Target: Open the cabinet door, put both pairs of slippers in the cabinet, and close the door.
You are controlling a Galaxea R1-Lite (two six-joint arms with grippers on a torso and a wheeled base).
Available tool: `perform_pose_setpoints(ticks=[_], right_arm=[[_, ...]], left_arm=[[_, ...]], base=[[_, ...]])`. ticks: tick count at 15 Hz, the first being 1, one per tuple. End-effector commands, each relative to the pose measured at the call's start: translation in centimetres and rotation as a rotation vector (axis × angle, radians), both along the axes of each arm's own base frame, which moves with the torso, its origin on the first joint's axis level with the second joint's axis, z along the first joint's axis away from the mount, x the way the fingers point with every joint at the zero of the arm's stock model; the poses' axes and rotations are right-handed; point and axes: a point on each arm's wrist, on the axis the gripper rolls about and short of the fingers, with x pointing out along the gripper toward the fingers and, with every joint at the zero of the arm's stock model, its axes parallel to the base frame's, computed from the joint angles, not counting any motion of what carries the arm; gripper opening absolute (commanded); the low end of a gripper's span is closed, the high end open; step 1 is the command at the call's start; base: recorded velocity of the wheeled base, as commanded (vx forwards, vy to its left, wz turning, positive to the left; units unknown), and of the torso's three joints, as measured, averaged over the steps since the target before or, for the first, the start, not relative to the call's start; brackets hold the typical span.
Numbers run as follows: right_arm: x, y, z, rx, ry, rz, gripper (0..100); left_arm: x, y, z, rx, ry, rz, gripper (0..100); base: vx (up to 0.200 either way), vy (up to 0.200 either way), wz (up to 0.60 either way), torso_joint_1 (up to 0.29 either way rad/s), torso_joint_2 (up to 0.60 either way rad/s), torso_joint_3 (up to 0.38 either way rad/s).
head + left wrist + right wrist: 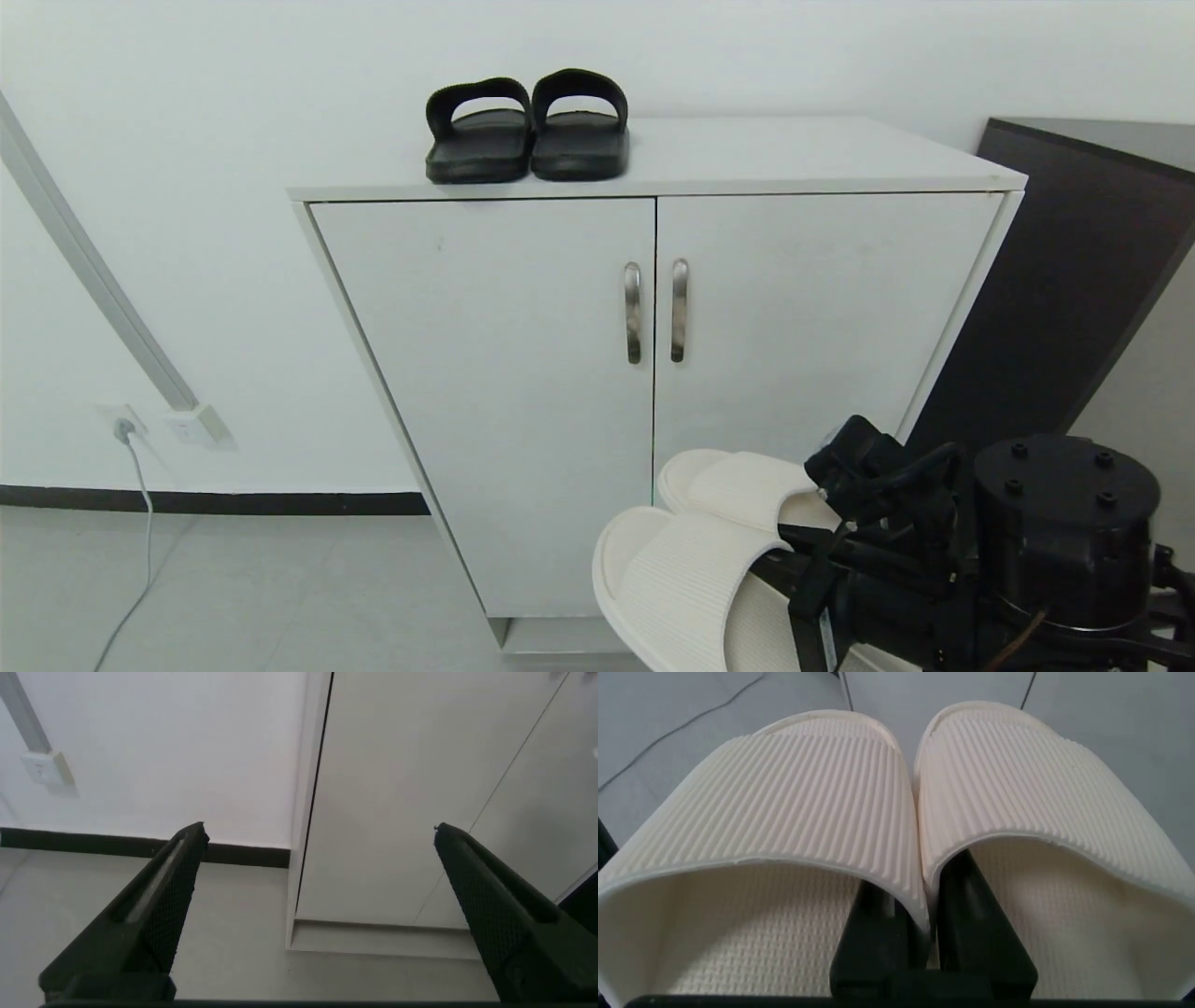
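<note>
A pair of black slippers stands side by side on top of the white cabinet, toward its left half. Both cabinet doors are closed, with two metal handles meeting at the centre. My right gripper hangs low in front of the right door, shut on a pair of cream ribbed slippers. In the right wrist view its fingers pinch the two inner sides of the cream slippers together. My left gripper is open and holds nothing, facing the cabinet's lower left corner.
A dark panel leans or stands right beside the cabinet's right side. On the left wall are a socket with a grey cable running down to the floor and a slanted conduit. Grey floor lies open left of the cabinet.
</note>
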Motion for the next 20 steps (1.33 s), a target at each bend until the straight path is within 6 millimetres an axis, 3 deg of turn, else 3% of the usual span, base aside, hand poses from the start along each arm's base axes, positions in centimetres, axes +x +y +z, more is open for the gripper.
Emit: perform_pose_setpoints(ticks=[1,6,14,15,16,18,20], right_arm=[[0.0,0.1,-0.4,-0.007,0.003,0.001,0],[-0.1,0.0,-0.4,0.017,-0.018,0.0,0],[-0.1,-0.1,-0.7,0.009,-0.014,0.0,0],[-0.1,-0.1,-0.6,0.012,-0.014,0.001,0],[-0.2,-0.2,-0.6,0.013,-0.016,0.002,0],[-0.2,-0.1,-0.6,0.015,-0.025,0.006,0],[-0.1,0.0,-0.6,0.017,-0.037,0.008,0]], left_arm=[[0.0,0.0,0.0,0.002,0.0,-0.001,100],[0.0,-0.1,0.0,0.004,0.006,-0.024,100],[0.0,-0.1,0.2,0.006,-0.009,-0.022,100],[-0.2,-0.1,1.3,0.002,-0.035,-0.042,100],[-0.7,-0.1,4.9,-0.043,-0.082,-0.066,100],[0.2,-0.2,7.7,-0.061,-0.031,-0.108,100],[1.9,-0.4,8.3,-0.066,0.06,-0.218,100]], base=[[0.0,0.0,0.0,-0.051,0.44,0.388],[0.0,0.0,0.0,-0.014,0.32,0.301],[0.0,0.0,0.0,0.0,0.01,0.006],[0.0,0.0,0.0,0.0,0.0,0.0],[0.0,0.0,0.0,0.0,0.0,0.0],[0.0,0.0,0.0,0.0,0.0,0.0],[0.0,0.0,0.0,0.0,0.0,0.0]])
